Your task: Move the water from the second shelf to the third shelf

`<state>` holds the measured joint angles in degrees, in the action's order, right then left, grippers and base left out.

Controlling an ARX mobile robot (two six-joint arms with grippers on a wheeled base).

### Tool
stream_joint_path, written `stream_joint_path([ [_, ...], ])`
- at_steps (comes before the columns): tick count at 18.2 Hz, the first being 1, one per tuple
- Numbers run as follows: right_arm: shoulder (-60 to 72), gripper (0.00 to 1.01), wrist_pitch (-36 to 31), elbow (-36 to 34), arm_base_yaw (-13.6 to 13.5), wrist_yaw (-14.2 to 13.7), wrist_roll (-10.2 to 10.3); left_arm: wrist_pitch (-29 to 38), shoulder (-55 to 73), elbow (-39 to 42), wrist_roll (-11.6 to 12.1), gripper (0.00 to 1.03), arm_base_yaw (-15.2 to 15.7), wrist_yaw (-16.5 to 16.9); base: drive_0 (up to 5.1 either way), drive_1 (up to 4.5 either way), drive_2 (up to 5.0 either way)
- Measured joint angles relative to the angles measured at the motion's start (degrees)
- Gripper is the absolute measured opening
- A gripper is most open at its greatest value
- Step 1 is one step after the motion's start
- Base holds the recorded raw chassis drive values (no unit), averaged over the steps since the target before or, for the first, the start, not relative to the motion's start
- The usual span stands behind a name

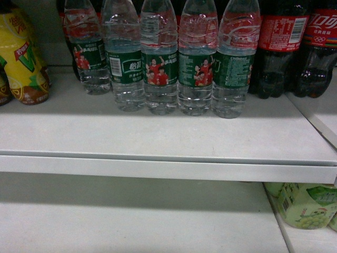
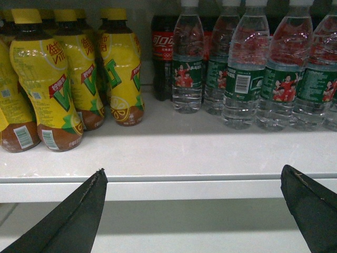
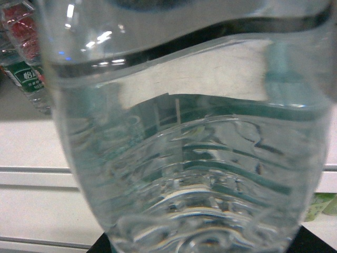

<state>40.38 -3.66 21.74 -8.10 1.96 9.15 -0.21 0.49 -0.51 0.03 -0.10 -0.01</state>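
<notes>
Transfer step, by appearance: the water bottle [image 3: 184, 158] fills your right wrist view, apparently between the right fingers, though their closure cannot be confirmed. Left gripper [image 2: 195, 211] fingers stand apart, empty. Next, lower toward the shelf [image 1: 131, 221] below.

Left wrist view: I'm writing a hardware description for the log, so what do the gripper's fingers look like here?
In the left wrist view the left gripper shows as two matte black fingers, wedge-shaped and tapering to pointed tips, with plain dark inner edges. No cables or markings are visible. No part of either arm shows in the head view.
</notes>
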Motion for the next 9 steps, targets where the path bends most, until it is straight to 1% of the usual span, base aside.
stream_joint_path([
  [9, 0.0, 0.4, 0.04, 0.0, 0.0, 0.0, 0.0, 0.0, 0.0, 0.0, 0.0, 0.98, 0.0, 0.0, 0.0, 0.0, 0.0],
])
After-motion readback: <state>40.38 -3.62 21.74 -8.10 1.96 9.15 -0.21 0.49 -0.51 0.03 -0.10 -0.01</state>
